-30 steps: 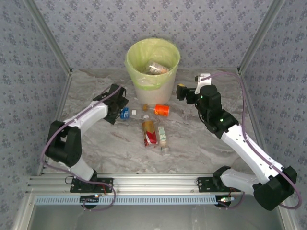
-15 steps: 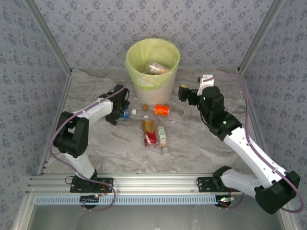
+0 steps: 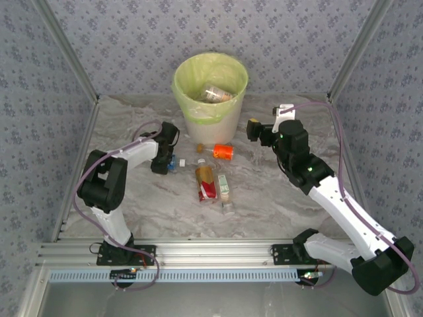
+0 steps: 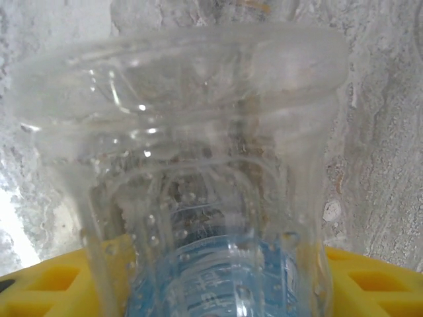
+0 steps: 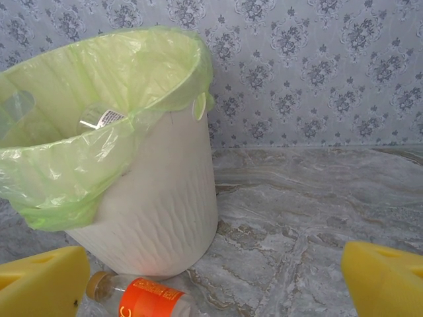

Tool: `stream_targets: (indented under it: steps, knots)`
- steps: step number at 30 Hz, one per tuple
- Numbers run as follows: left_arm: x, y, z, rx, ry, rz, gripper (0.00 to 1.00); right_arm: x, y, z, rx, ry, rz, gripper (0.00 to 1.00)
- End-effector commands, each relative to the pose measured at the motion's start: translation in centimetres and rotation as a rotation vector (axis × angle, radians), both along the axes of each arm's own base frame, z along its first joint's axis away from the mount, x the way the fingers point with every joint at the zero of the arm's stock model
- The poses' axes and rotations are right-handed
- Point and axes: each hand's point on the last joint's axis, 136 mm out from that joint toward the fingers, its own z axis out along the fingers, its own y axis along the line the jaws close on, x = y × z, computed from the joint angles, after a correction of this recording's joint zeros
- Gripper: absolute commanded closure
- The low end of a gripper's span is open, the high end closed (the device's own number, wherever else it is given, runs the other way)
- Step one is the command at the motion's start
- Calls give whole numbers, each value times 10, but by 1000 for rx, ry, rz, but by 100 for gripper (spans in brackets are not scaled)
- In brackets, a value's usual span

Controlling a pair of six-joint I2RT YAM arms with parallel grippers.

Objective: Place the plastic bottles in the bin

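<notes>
Lying on the surface (image 3: 277,198) before an upright white bin (image 3: 213,129), bag-lined and holding clear bottles (image 3: 215,94): an orange-labelled bottle (image 3: 223,152), an amber-filled bottle (image 3: 205,179), a small pale bottle (image 3: 223,186), a blue-labelled bottle (image 3: 173,161).

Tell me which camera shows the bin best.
Top external. It takes in the whole bin from above: green-lined rim, white wall and the bottles inside. The right wrist view gives a close side look at its wall and bag, cut off at the left. The left wrist view looks at a clear bottle.
</notes>
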Motion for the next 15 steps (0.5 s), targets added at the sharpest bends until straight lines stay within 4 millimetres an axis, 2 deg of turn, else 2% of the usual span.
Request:
stream_targets:
  steps: [1,5,9,15]
  knots:
    - [-14,23,-7,108,27,-37,41,-2,-9,5,9,-9,-38,0]
    - [-11,35,3,177,-86,-101,48,-1,-8,6,12,-7,-35,0]
    - [-5,44,20,249,-225,-205,50,-1,-8,8,16,-11,-35,0]
    - [-5,54,38,303,-281,-381,54,1,-6,9,21,-13,-35,0]
